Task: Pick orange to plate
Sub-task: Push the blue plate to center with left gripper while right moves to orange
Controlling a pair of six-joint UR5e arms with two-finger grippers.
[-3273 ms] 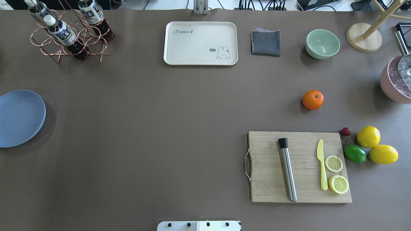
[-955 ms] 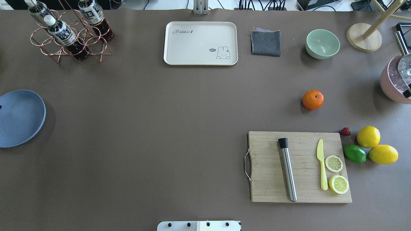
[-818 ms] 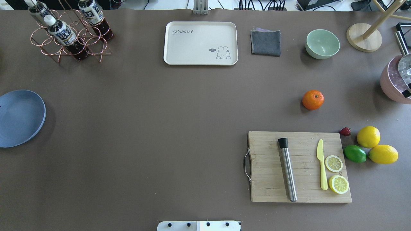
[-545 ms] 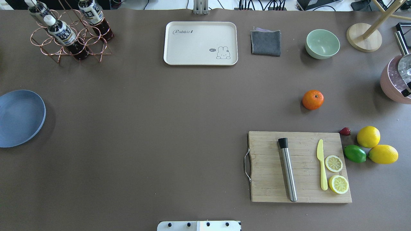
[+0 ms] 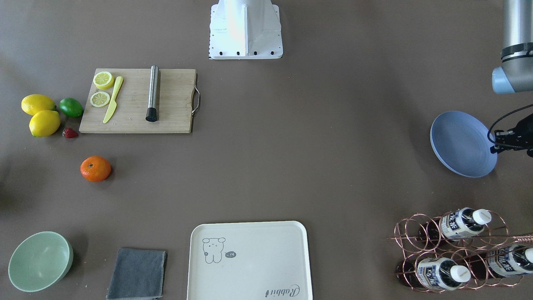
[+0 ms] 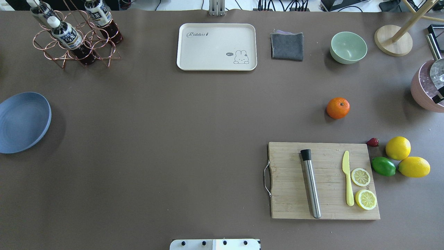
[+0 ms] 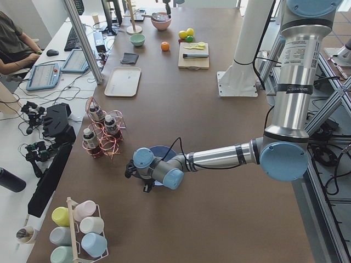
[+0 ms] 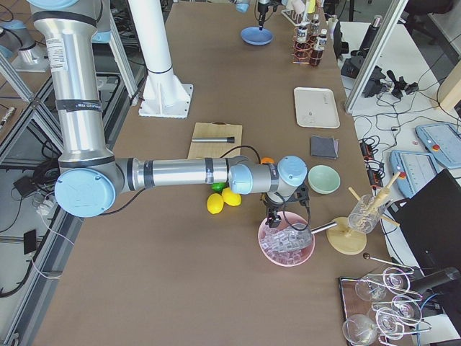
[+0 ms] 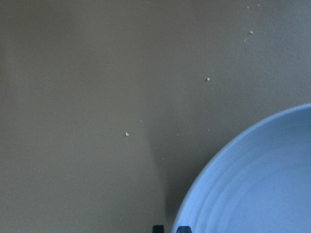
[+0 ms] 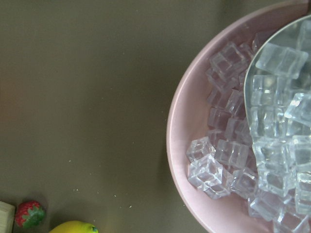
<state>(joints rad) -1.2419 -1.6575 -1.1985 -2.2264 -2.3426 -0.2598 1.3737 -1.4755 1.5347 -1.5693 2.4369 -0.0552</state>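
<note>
At the overhead view's lower right lies the cutting board [image 6: 288,166]; just beyond it the orange [image 6: 338,108] sits alone, touching nothing. At mid-left the plate [image 6: 24,121] is cut off by the frame edge; the left gripper [image 9: 170,228], itself out of frame, pinches the rim. The right gripper [image 8: 274,216] hangs over the pink bowl [image 10: 177,145] of ice [image 10: 272,121], its jaws open: I cannot tell how wide.

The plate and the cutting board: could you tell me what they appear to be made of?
The plate: likely matte plastic or a similar composite; even blue, faint moulded rings, no glaze glare. The cutting board: wood, probably bamboo; pale parallel strips, unvarnished look.
</note>
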